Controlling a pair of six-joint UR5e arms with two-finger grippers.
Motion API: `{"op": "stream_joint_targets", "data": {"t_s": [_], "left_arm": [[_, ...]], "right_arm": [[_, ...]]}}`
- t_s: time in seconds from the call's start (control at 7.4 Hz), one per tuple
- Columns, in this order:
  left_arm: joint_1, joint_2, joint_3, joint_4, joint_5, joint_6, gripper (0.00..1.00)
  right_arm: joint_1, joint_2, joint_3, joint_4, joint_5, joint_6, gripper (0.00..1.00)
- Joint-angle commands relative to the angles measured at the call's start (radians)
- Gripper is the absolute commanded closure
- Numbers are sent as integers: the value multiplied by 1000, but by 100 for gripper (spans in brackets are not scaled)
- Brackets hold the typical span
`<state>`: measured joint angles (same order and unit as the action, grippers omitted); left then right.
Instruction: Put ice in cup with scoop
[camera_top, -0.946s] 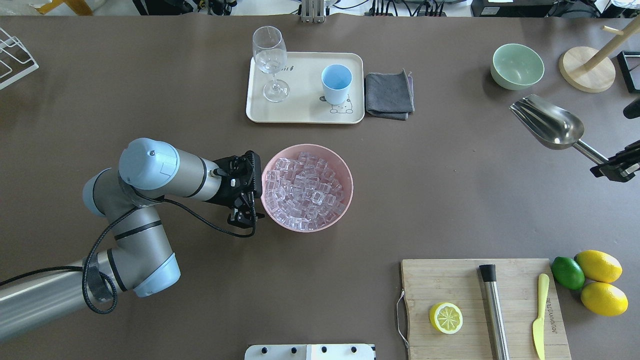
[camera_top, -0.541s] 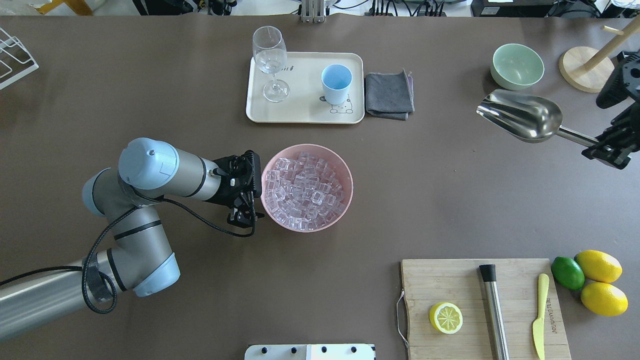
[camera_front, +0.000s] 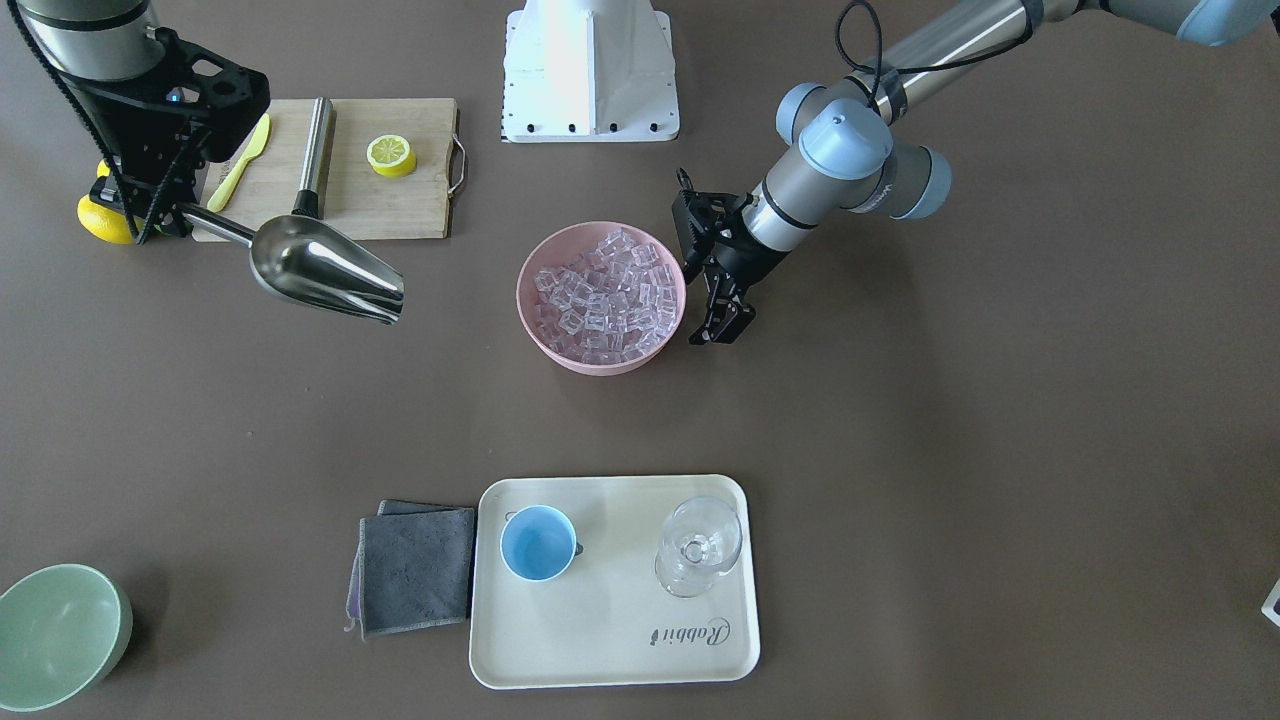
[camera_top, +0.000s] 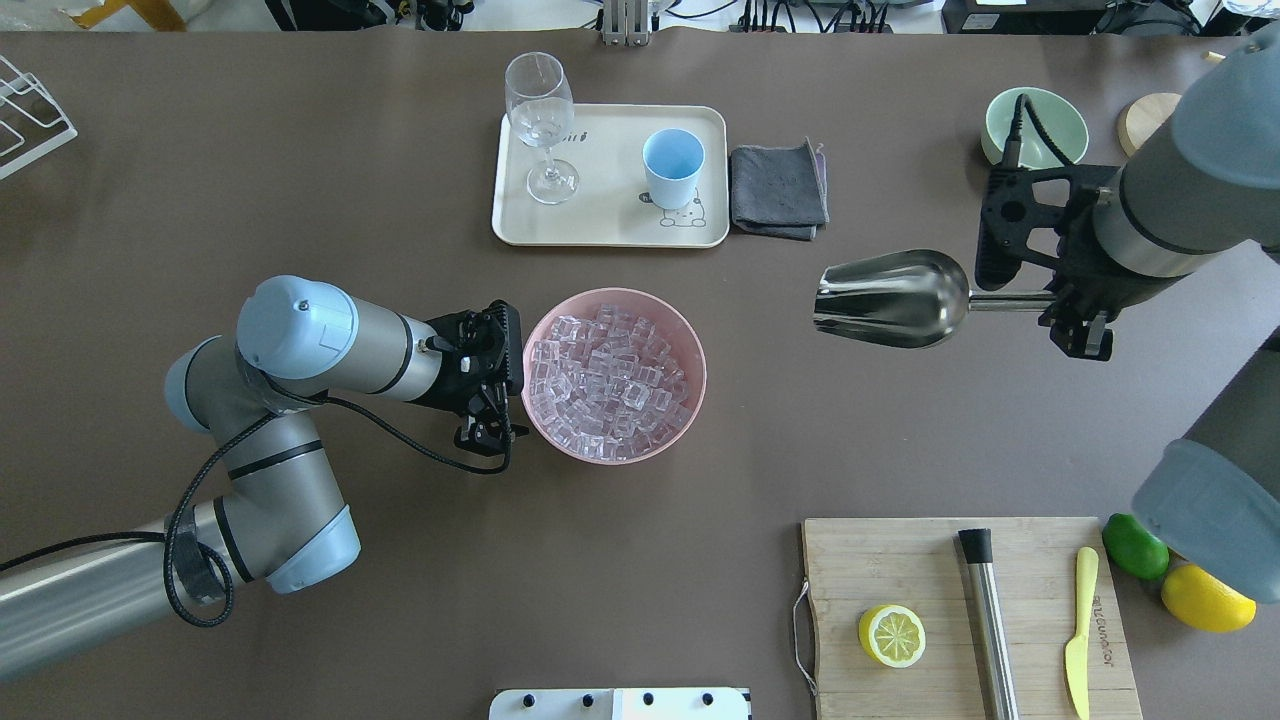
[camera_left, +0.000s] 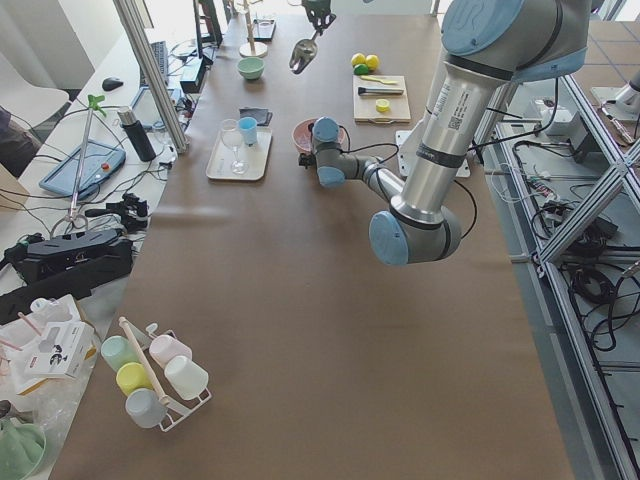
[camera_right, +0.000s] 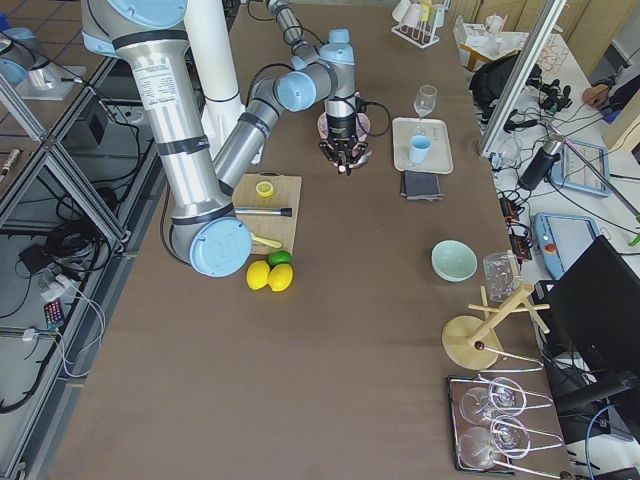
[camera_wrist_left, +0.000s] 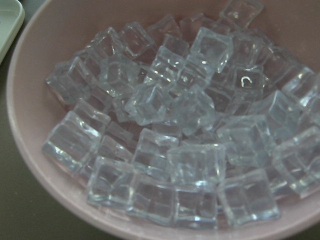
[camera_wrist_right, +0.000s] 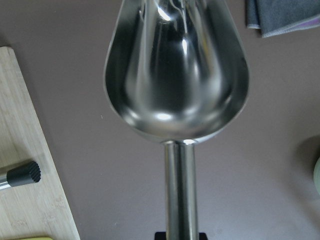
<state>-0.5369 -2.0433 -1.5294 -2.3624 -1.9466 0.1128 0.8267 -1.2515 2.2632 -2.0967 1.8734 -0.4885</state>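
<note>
Right tool (camera_top: 1065, 300) clenched on scoop (camera_top: 890, 298) handle, trough aloft right of pink bowl (camera_top: 699, 380). Ice (camera_top: 610, 375) heaped in bowl. Left tool (camera_top: 490, 405) at bowl's left rim, open and empty. Cup (camera_top: 672, 165) on far tray (camera_top: 600, 220).

We are seeing ice (camera_top: 610, 380) lying in the bowl (camera_top: 699, 382) mid-table, the cup (camera_top: 672, 165) standing on the tray (camera_top: 610, 215) by the far edge, beside the cloth (camera_top: 778, 190).
</note>
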Motion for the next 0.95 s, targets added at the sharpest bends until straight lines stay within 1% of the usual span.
{"op": "stream_joint_targets", "data": {"t_s": [0.0, 0.14, 0.27, 0.41, 0.54, 0.81], "left_arm": [[0, 0, 0, 0, 0, -1, 1], [0, 0, 0, 2, 0, -1, 1], [0, 0, 0, 0, 0, -1, 1], [2, 0, 0, 0, 2, -1, 1], [2, 0, 2, 0, 2, -1, 1], [2, 0, 2, 0, 2, -1, 1]], "right_arm": [[-79, 236, -45, -249, -69, -82, 100], [-86, 298, -91, -297, -83, -99, 100], [-98, 379, -170, -342, -117, -102, 100], [-116, 488, -263, -415, -144, -104, 100], [-129, 592, -366, -457, -164, -123, 100], [-161, 708, -489, -497, -183, -124, 100]]}}
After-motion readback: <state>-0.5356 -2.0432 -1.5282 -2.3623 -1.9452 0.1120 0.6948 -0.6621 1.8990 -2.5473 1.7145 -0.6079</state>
